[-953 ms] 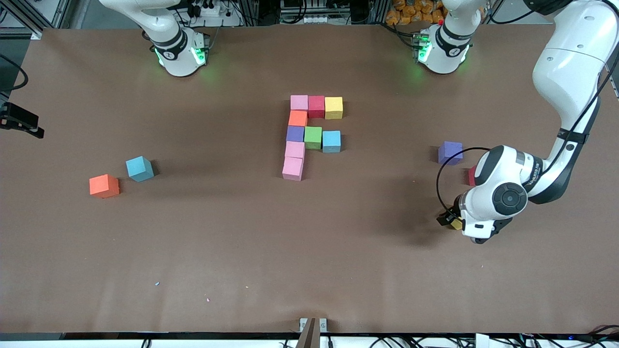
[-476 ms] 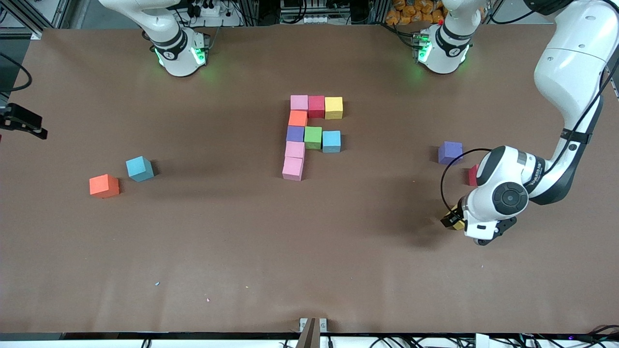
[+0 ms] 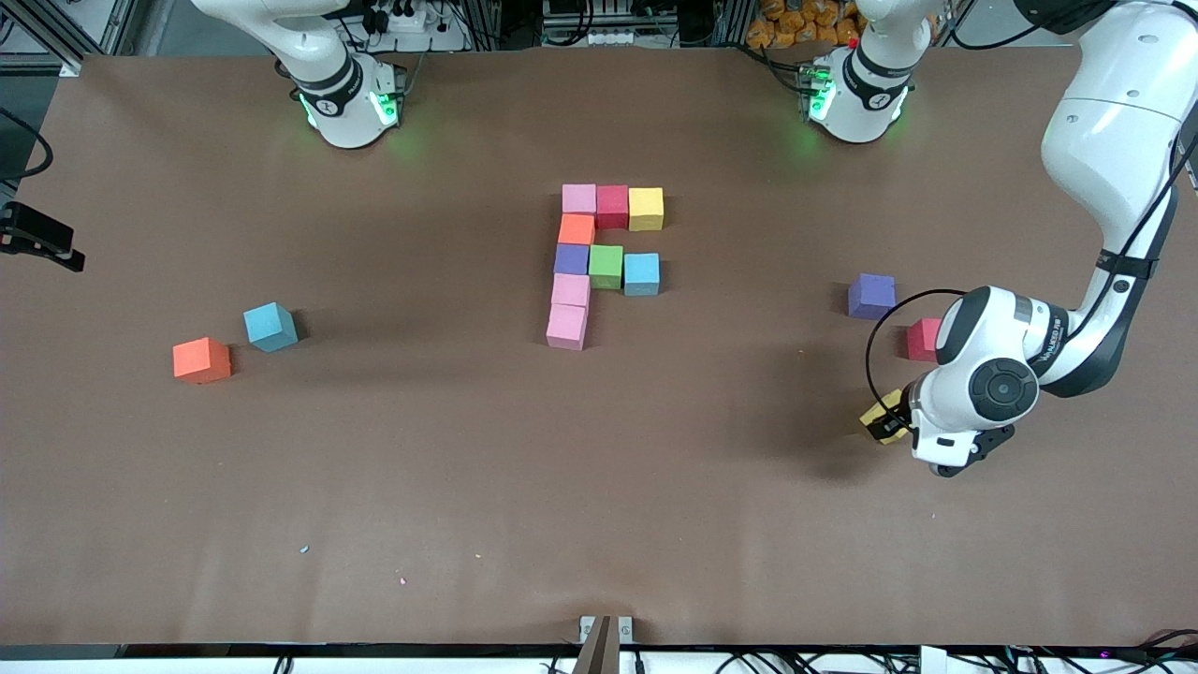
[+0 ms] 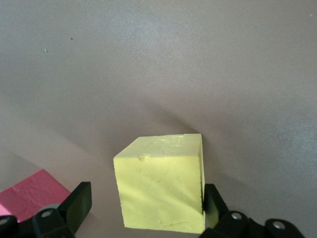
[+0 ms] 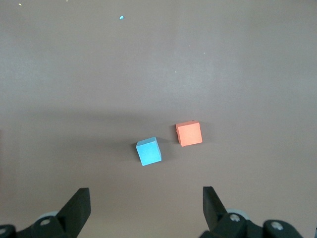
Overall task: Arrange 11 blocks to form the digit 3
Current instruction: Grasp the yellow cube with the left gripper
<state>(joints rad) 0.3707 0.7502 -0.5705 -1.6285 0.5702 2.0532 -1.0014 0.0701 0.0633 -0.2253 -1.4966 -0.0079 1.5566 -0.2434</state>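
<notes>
meanwhile, the left tool (image 3: 887, 423) sits low over a loose yellow block (image 4: 162, 183) near the left arm's end of the table (image 3: 599, 487). its fingers (image 4: 74, 208) stand apart around the block: one pad looks to touch a side, the other is clear of it. a loose red block (image 3: 922, 339) and a loose purple block (image 3: 871, 295) lie close by, farther from the front camera. small black lettering runs along the left arm's forearm, too small to read.

nine blocks (image 3: 606, 265) sit joined mid-table: pink, red, yellow in the farthest row; orange, then purple with green and blue beside it; two pink nearest the camera.

a loose blue block (image 5: 149, 151) and a loose orange block (image 5: 189, 133) lie near the right arm's end. the right tool (image 5: 143, 210) hangs high above them, fingers apart, holding nothing.
</notes>
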